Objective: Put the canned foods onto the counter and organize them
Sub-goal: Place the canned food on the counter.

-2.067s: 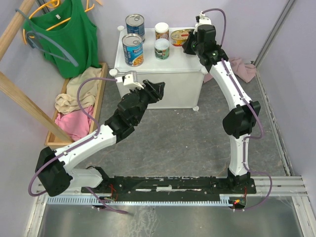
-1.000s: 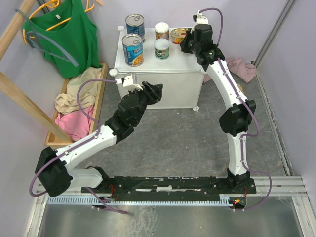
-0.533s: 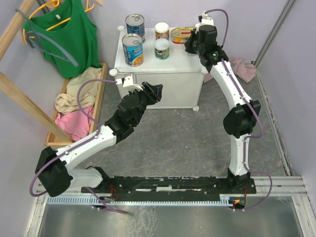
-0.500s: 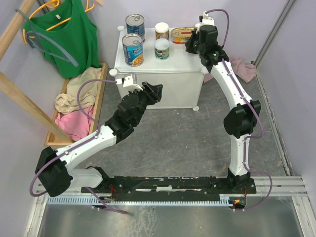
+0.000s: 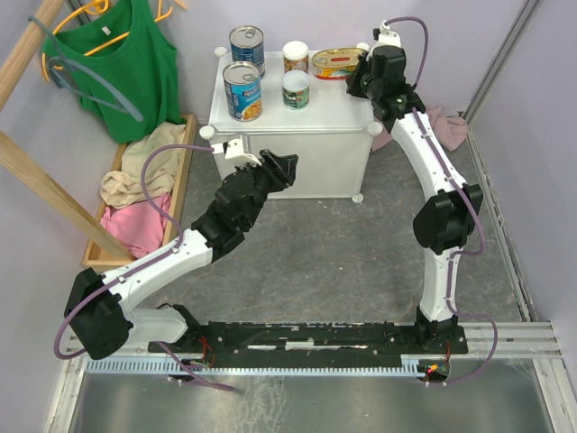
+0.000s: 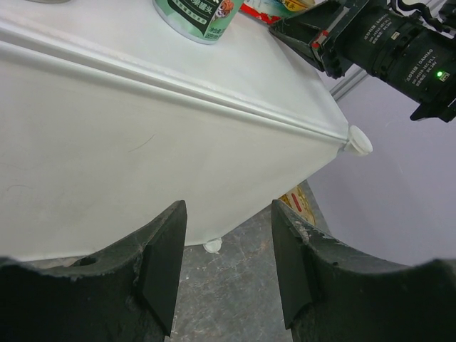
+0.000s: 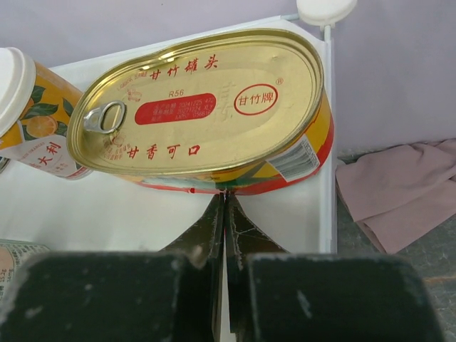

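one oval tin (image 7: 203,114) uncovered as the closed-together right hand (image 7: 225,206) retreats; left hand (image 6: 228,224) apart.

**Three Vantage Points, One Shared Cabinet Top**

Top external: fixed high above and behind the arm bases, angled down and forward, far enough back to take in both arms and the whole counter (image 5: 306,158). Left wrist: close before the counter's front wall, tilted down over its edge, the right gripper (image 6: 285,30) at upper right. Right wrist: just over the counter top, pressed close to the oval tin (image 7: 199,107). Shared by all three: the counter's right end and that tin.
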You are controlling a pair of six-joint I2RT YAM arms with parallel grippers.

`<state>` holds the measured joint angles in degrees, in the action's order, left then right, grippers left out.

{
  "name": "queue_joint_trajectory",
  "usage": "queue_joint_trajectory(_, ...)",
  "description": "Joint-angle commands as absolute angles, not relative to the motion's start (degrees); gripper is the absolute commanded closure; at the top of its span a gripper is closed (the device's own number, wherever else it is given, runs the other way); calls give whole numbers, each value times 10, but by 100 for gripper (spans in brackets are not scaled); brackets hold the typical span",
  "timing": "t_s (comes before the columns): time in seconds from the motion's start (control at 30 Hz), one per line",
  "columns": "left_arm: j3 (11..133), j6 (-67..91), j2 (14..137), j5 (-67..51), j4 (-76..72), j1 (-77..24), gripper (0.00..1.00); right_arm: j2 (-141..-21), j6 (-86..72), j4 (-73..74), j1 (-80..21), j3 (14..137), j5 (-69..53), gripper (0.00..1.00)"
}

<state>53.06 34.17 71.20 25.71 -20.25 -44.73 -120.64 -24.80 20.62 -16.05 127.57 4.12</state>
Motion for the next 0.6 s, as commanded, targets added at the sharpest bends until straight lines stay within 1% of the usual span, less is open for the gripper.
queue_joint_trajectory(0.0,535,329,699,260,-225,-445,43,-1142,-251,198,-160,1240,38,95)
queue_joint_trajectory(0.1,533,330,687,263,-215,-446,43,-1084,-256,177,-160,1170,50,91)
queue_joint_trajectory(0.17,530,330,677,263,-208,-446,43,-1041,-259,174,-161,1126,67,86)
queue_joint_trajectory(0.23,530,329,666,262,-196,-446,43,-991,-264,173,-161,1077,93,78)
queue_joint_trajectory(0.3,533,326,659,257,-180,-446,42,-938,-267,175,-160,1026,124,64)
queue_joint_trajectory(0.4,530,326,649,245,-163,-446,39,-855,-270,191,-154,945,180,45)
queue_joint_trajectory(0.57,508,335,624,214,-148,-446,29,-773,-263,237,-142,848,232,21)
